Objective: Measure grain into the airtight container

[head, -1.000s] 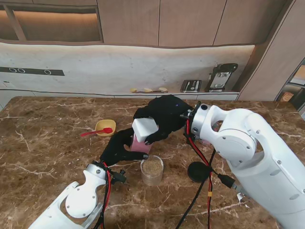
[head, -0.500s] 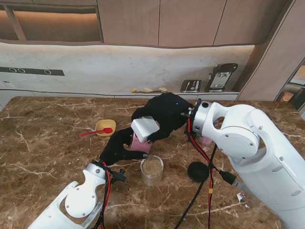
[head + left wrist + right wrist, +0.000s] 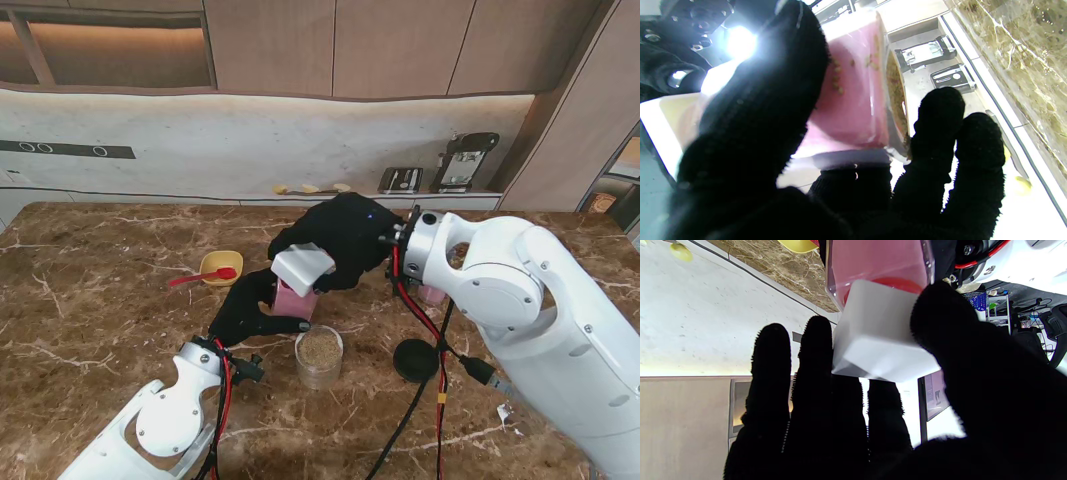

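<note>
The left hand (image 3: 262, 312) grips the pink container (image 3: 294, 300) at its base, lifted above the counter (image 3: 90, 320). The right hand (image 3: 335, 245) pinches the white lid (image 3: 301, 266), tilted directly above the container mouth and touching its rim. The grain jar (image 3: 319, 356) stands just beside the left hand, nearer to me. The lid-to-rim seating is hidden by the fingers.

a kitchen: a brown veined marble counter (image 3: 90, 300) near, flat wooden cabinet fronts (image 3: 390, 45) on the far wall, a pale stone backsplash (image 3: 250, 140) lit from above, small dark appliances (image 3: 465, 160) on the far ledge.
</note>
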Motion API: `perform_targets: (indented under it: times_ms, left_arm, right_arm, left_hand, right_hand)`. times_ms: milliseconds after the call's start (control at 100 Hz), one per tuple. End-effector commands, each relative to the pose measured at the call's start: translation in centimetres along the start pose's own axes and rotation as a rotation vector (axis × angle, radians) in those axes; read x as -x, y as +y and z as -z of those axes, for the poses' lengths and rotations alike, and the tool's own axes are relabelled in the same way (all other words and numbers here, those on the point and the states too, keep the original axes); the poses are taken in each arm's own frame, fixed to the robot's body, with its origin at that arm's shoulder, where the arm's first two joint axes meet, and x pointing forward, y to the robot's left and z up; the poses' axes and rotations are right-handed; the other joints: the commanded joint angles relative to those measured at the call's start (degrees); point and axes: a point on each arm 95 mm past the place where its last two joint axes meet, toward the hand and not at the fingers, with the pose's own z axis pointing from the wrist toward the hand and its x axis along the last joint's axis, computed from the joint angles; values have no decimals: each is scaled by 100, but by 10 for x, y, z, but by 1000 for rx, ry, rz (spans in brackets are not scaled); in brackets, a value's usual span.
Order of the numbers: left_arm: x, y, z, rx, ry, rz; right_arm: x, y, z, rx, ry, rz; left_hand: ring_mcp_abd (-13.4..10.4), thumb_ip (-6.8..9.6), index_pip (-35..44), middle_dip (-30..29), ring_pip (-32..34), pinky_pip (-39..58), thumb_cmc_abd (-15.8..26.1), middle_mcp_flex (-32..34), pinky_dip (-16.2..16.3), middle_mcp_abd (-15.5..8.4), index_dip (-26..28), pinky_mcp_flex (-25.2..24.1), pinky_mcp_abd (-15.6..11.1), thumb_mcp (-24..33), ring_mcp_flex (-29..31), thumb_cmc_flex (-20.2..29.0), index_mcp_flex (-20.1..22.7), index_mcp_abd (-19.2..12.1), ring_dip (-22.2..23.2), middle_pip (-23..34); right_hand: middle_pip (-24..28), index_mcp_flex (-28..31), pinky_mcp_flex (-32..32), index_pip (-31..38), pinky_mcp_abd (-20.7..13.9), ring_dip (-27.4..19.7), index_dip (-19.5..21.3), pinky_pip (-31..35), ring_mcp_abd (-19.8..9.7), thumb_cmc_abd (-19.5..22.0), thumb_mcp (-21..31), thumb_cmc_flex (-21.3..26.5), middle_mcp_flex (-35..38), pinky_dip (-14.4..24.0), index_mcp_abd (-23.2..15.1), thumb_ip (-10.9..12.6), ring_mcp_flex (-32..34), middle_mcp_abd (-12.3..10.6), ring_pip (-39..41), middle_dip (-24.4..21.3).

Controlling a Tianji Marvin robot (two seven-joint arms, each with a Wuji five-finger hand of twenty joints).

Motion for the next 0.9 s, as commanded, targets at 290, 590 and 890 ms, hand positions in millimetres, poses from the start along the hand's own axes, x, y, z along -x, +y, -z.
perform_targets:
  times_ms: [290,590,890]
  left_arm:
    - [1,4,3,8,-8,2]
    - [1,3,3,3,-7,-1]
    - [1,6,2,11,-5,14]
  right_arm:
    - [1,-5,-5,-19,15,0]
    - [1,-1,-2,-57,10,-56]
    - [-2,-7,-4,-69,-13,-14]
  left_hand:
    - [-378,614,3518,374,138,195,2776,1056,130,-918,475,-71,-79,2501,101,986,2169,-1601,17,1568]
    - [-388,621,3527,368,130,195,2776,1052,130,-928,482,-71,-79,2501,93,982,2171,-1604,15,1567]
    - [-398,601,3512,378,137,194,2764,1057,127,-902,478,-66,-93,2493,113,984,2149,-1599,15,1569]
  right_hand:
    - [649,461,117,454,-95,-156,337,65,-220,892,948,77,481,53,-696,873,12,-674,202,28]
    - [555,377,18,235,-91,-155,307,101,-186,2141,549,484,370,97,-598,883,-74,-633,212,-47]
    - [609,404,38,233,-91,7,320,313,-158,2114,470,129,435,234,-536,865,44,-604,481,-19]
